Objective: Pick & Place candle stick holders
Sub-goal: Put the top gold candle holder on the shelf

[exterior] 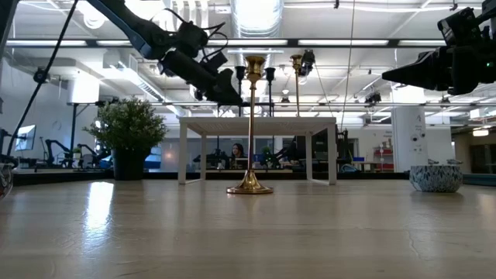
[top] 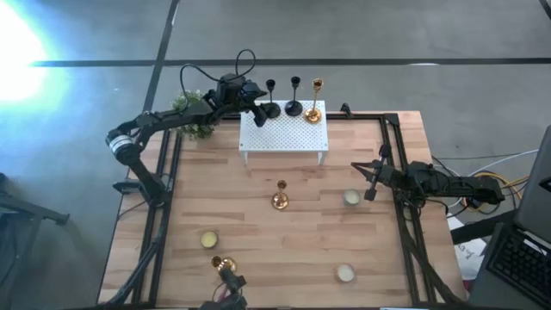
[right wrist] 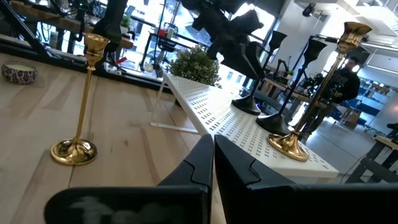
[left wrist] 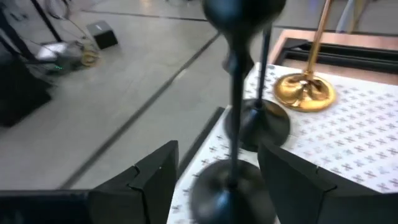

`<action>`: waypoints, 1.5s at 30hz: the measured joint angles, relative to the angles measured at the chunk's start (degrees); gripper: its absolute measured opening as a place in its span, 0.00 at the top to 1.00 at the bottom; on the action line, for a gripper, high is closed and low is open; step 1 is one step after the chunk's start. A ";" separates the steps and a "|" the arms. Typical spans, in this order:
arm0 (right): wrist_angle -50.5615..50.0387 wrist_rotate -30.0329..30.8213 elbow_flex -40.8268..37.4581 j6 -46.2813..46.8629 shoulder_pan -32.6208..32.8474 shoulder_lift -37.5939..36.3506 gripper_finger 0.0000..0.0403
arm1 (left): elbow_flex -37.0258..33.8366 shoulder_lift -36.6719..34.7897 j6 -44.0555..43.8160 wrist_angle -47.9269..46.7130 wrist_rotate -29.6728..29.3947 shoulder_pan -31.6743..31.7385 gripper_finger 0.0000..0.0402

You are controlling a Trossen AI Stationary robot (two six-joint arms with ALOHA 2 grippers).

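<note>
Three holders stand by their bases along the far edge of the white perforated rack (top: 282, 131): two black ones (top: 271, 108) (top: 294, 106) and a gold one (top: 314, 110). My left gripper (top: 258, 110) is open at the left black holder (left wrist: 229, 186), one finger on either side of its stem; I cannot tell whether they touch it. Another gold holder (top: 280, 200) stands on the table's middle. A third gold one (top: 224, 264) is by the near edge. My right gripper (top: 370, 176) is shut and empty at the table's right.
A bushy potted plant (top: 194, 116) stands left of the rack, under my left arm. Small round candle dishes sit at the right (top: 351, 198), near left (top: 208, 239) and near right (top: 345, 273). Bare wood lies between the rack and the near edge.
</note>
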 joint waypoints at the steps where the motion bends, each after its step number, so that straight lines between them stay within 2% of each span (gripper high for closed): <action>1: 0.00 -0.02 0.00 0.00 0.00 -0.01 0.98 | 0.00 -0.56 0.46 -0.32 -0.90 0.00 0.44; 6: 0.00 0.00 0.00 0.00 0.00 -0.01 0.98 | 0.00 -3.68 1.46 -4.77 -3.72 0.00 0.43; 24: -0.02 -0.01 0.00 0.00 0.00 -0.01 0.98 | -0.09 -22.52 3.64 -28.96 -2.65 -0.31 0.43; 28: -0.01 -0.01 0.00 0.00 0.00 -0.01 0.98 | -0.17 -25.11 4.04 -30.92 2.52 -0.77 0.43; 37: 0.00 -0.02 0.00 0.00 0.00 0.01 0.98 | -0.17 -26.75 3.79 -34.13 22.52 -3.75 0.43; 40: -0.01 -0.01 0.00 0.00 0.00 -0.01 0.98 | -0.17 -26.52 4.58 -36.15 25.53 -5.65 0.43; 45: -0.01 -0.02 0.00 0.00 0.00 -0.01 0.98 | -1.82 -26.16 6.32 -37.50 25.85 -9.76 0.43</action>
